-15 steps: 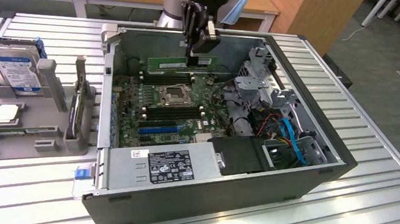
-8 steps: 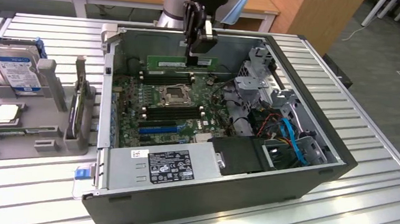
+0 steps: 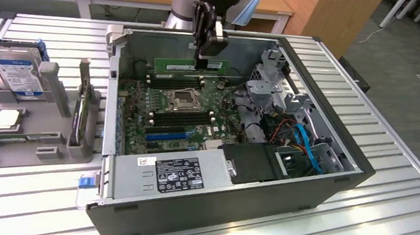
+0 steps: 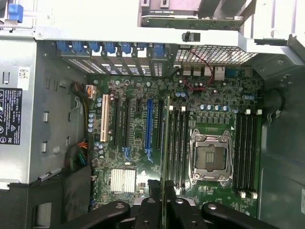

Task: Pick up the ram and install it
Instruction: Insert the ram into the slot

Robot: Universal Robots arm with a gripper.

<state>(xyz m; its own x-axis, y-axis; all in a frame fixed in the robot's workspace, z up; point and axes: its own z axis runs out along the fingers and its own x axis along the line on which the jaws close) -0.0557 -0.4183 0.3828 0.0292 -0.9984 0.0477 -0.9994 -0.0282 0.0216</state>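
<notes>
Tool (image 3: 208,52) clamped on the ram (image 3: 175,66), a thin green stick with a white label. It is held on edge and level, probably so its contact edge faces the black memory slots (image 3: 174,83). It hangs above the slots just beside the square metal processor socket (image 3: 184,98), inside the grey steel case (image 3: 226,207).

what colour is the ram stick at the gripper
The ram is green with a white label, best seen in the exterior view.
</notes>
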